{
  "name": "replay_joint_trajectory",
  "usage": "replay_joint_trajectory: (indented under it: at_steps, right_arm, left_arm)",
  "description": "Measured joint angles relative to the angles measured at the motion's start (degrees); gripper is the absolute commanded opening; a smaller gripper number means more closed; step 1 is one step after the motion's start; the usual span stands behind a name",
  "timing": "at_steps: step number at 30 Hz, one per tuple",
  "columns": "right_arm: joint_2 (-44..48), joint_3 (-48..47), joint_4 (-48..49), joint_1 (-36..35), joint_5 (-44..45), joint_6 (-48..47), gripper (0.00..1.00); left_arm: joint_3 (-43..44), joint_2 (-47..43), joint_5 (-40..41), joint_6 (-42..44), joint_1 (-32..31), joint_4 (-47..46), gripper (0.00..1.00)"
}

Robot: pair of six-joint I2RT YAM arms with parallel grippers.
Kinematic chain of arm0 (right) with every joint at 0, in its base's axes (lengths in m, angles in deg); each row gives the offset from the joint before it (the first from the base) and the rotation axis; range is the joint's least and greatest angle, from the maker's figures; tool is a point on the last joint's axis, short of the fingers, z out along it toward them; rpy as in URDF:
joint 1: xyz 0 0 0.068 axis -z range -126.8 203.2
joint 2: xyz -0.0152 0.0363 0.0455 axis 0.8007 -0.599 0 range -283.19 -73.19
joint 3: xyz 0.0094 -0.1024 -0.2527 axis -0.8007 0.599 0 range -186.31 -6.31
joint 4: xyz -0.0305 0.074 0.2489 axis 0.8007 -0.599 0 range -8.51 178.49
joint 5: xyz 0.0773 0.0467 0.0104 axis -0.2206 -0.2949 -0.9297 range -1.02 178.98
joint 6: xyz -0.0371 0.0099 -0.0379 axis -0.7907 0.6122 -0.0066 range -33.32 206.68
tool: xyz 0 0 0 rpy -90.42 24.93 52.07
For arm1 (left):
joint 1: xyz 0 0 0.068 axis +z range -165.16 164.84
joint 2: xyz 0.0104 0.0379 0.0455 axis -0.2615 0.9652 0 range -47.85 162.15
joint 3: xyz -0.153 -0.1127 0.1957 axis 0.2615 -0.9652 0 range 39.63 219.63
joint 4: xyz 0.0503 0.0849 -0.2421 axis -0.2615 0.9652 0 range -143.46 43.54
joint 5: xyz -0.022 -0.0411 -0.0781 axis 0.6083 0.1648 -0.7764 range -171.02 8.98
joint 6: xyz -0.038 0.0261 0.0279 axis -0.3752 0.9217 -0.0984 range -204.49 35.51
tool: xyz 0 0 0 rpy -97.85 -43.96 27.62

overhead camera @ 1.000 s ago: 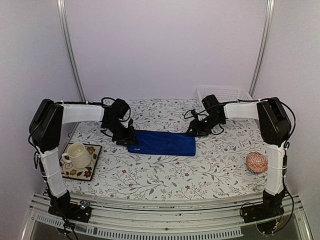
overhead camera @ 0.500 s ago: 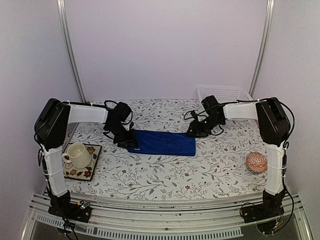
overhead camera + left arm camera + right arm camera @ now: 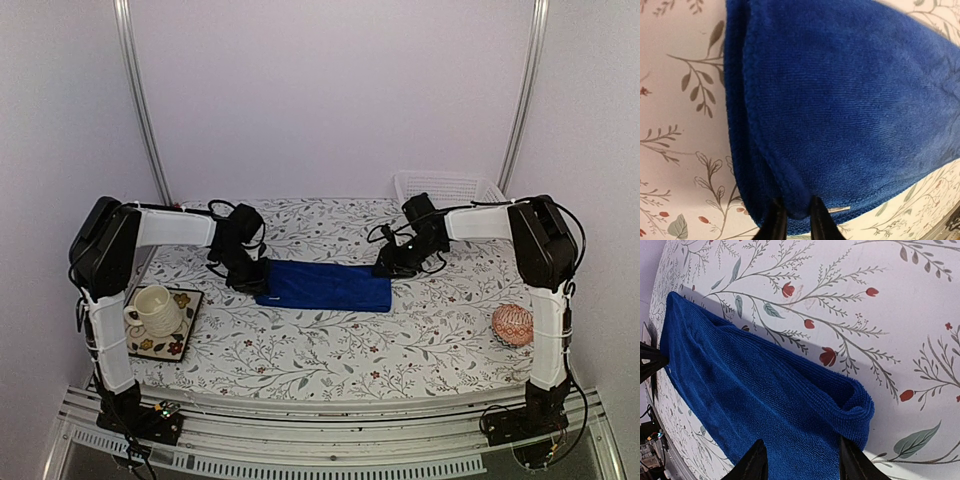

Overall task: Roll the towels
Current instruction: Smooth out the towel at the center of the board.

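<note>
Reaching low inward, left end effector [image 3: 794, 215] pinching towel [image 3: 840, 100] edge.

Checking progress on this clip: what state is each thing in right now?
Royal-blue towel: flat, folded, not yet rolled.
Left gripper: pinched shut on the towel's edge.
Right gripper: open, straddling the towel's other end.
Cup: upright on a floral tile.
Patterned ball: at rest, untouched.

Pale walls [image 3: 330, 90], floral tabletop [image 3: 330, 350], metal uprights [image 3: 140, 100]
</note>
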Motion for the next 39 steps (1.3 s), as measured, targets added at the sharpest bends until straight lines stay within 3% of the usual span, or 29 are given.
replay_joint_trajectory:
  at_steps: [6, 39]
  right_arm:
    - [0.0, 0.0, 0.11, 0.0, 0.02, -0.04, 0.49]
    - [-0.26, -0.2, 0.13, 0.0, 0.63, -0.52, 0.5]
  left_arm:
    - [0.24, 0.04, 0.35, 0.0, 0.0, 0.02, 0.0]
    - [-1.86, -4.63, -0.42, -0.55, -0.04, 5.57, 0.0]
